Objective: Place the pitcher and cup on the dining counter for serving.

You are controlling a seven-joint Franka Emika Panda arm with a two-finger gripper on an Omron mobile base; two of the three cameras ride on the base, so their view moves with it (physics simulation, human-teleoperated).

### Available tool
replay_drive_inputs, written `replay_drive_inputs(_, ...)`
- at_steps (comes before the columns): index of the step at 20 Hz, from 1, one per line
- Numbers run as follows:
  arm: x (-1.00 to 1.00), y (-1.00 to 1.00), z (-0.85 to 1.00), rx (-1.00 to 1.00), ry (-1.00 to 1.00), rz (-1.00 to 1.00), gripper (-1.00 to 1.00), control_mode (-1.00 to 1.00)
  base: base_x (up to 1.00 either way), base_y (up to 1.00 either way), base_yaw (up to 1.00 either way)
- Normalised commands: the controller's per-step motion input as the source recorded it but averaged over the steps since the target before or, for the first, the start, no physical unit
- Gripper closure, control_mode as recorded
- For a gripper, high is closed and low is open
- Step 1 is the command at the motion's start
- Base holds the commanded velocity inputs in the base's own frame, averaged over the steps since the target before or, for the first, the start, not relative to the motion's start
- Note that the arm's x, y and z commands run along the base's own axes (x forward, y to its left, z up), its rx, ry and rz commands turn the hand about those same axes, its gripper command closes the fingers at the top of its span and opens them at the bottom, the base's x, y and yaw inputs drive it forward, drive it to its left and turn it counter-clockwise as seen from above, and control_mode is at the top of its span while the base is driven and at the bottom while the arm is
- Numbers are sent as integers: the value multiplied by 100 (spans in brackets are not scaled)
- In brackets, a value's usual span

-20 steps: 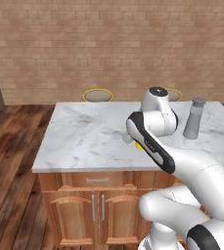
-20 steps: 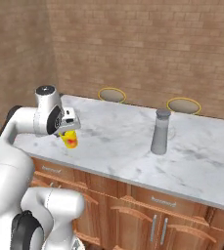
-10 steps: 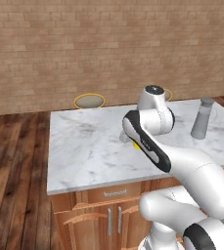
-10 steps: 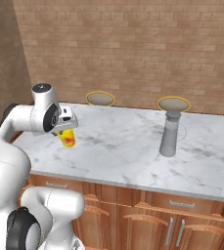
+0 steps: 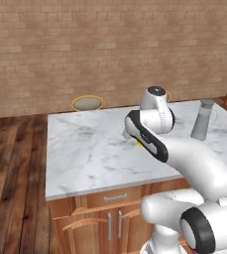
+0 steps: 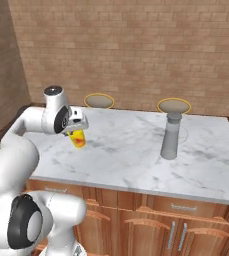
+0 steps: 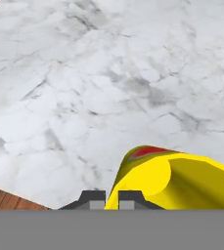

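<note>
Yellow cup (image 6: 78, 138) pinched in our gripper (image 6: 76, 131) above dining counter (image 6: 131, 145); base has turned right, pitcher (image 6: 171, 135) unmoved.

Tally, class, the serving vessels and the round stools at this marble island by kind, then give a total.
Pitcher: 1, grey, standing on the dining counter.
Cup: 1, yellow, held in the gripper above the counter.
Stools: 2, round with yellow rims, one and the other behind the counter's far edge.
Total: 4
</note>
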Motion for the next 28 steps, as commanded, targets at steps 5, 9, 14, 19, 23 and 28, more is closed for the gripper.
replay_drive_inputs(5, 89, -20, -9, 1, 11, -6, 100, -100, 0, 0, 0)
replay_drive_inputs(9, 67, -24, -4, 1, 10, -1, 100, -100, 0, 0, 0)
replay_drive_inputs(14, 68, -1, -24, 0, 12, -5, 100, -100, 0, 0, 0)
replay_drive_inputs(19, 15, -1, -54, 0, 1, -3, 100, -100, 0, 0, 0)
replay_drive_inputs(23, 0, 0, -71, 0, 0, -2, 100, -100, 0, 0, 0)
replay_drive_inputs(28, 1, 0, -65, 0, 0, -2, 100, -100, 0, 0, 0)
